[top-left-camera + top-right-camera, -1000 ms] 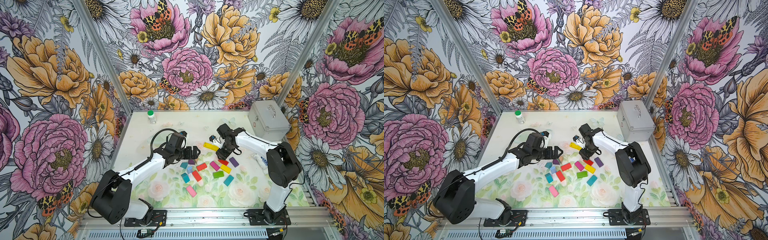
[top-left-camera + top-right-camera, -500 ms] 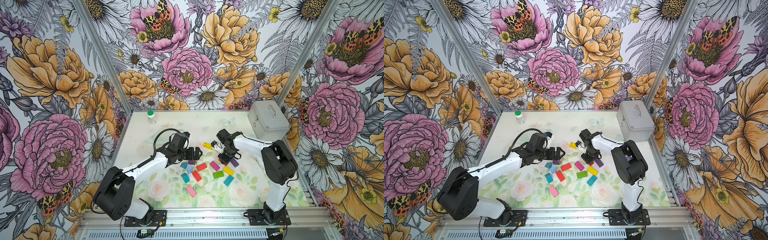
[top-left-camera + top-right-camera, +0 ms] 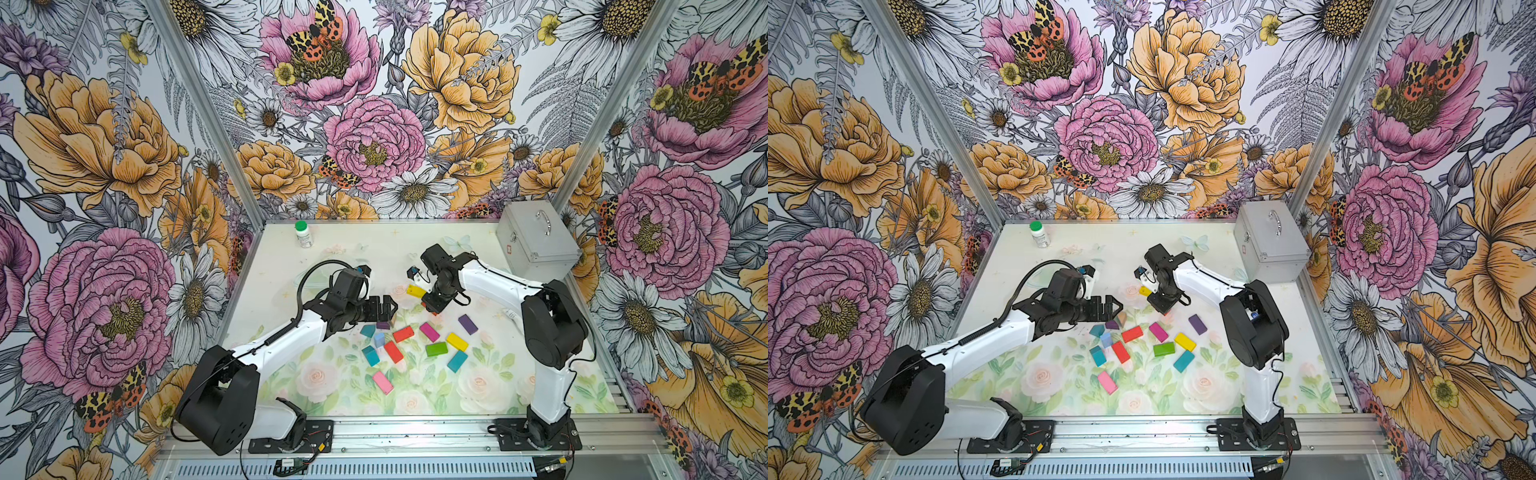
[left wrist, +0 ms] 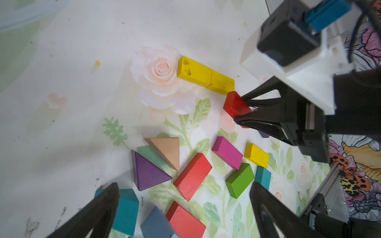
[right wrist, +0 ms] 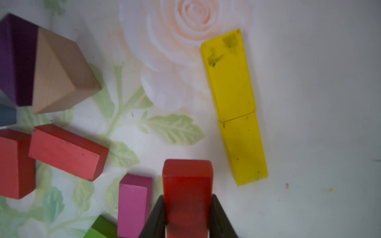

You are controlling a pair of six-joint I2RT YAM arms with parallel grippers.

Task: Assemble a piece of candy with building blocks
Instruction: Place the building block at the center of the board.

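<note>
L gripper (image 3: 392,310) hangs over the floral mat (image 3: 478,395), jaws spread wide, empty. R gripper (image 5: 188,199), just beside one end of the yellow row (image 5: 233,103), is clenched on a red brick (image 5: 187,179) that looks just off the mat.

Step in hand, prob.: adding red to the candy's body. Next move needs the brick turned parallel w/ the row, set flush alongside, then released w/o nudging the yellows.

Count:
- 3 yellow: 2 in the row, 1 loose yellow (image 4: 256,155)
- 3 red, incl. the held one
- 3 triangles: purple triangle (image 4: 148,173), tan triangle (image 4: 167,150), teal triangle (image 3: 368,330)
- 2 teal bricks (image 3: 457,360)
- 1 each: magenta brick (image 4: 226,152), pink brick (image 3: 382,382), green brick (image 4: 240,180), purple brick (image 3: 467,324), light-blue block (image 3: 379,338)
</note>
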